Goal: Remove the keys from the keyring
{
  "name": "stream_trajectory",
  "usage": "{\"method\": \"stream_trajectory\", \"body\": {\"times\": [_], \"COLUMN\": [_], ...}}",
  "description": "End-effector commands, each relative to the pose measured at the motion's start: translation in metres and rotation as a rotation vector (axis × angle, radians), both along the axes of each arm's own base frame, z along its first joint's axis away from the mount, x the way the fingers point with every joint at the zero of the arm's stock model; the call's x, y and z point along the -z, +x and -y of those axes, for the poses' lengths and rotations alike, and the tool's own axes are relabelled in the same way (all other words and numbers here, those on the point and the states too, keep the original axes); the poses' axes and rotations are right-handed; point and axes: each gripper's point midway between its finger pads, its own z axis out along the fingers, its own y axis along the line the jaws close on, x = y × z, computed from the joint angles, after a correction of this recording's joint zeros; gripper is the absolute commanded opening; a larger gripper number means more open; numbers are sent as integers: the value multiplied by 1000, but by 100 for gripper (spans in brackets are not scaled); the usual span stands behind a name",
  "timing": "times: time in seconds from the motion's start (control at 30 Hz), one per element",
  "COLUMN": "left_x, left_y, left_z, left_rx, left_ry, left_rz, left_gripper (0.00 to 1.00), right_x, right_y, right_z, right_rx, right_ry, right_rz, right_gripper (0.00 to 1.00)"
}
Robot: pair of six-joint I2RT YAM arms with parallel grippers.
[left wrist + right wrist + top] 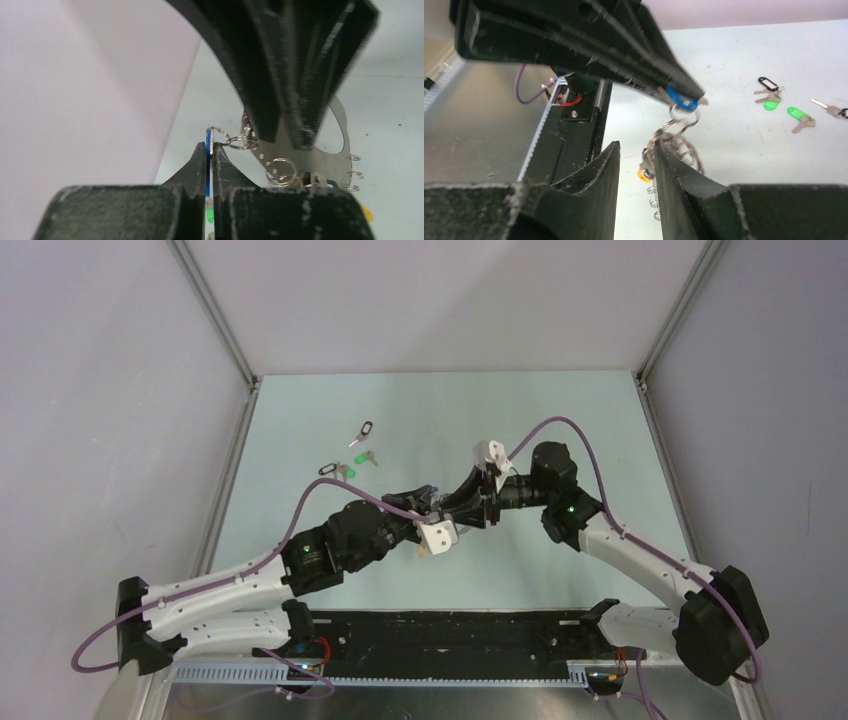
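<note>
Two-claw hold above the worktop: the left claw is closed tight on the blue-tagged key, which joins through a small split ring to the keyring. The keyring, a flat silvery loop fringed with small rings, sits just beyond the left claw's tips and against the right claw. The right claw's fingers stand narrowly apart; whether they pinch the keyring cannot be told. Several loose keys with green and black tags lie on the worktop, well apart from both claws
</note>
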Motion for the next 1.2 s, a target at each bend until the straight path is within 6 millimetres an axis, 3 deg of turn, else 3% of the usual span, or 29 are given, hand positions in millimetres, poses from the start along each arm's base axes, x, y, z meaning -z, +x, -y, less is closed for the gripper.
{"method": "stream_trajectory", "body": {"times": [0.0, 0.23, 0.77, 1.17], "left_x": [-42, -42, -45, -45], "left_y": [2, 1, -2, -4], "left_z": [-1, -1, -2, -1], "left_rx": [-11, -6, 6, 21], "left_ry": [-144, -147, -156, -166], "left_rz": [70, 70, 71, 66], "left_gripper": [0, 0, 0, 0], "right_x": [0, -1, -28, -34], "right_y": [2, 9, 17, 23], "right_z": [2, 5, 7, 0], "right_rx": [36, 111, 207, 213], "right_ry": [39, 53, 201, 266], "right_rz": [220, 307, 495, 499], "right_gripper": [36, 36, 35, 32]}}
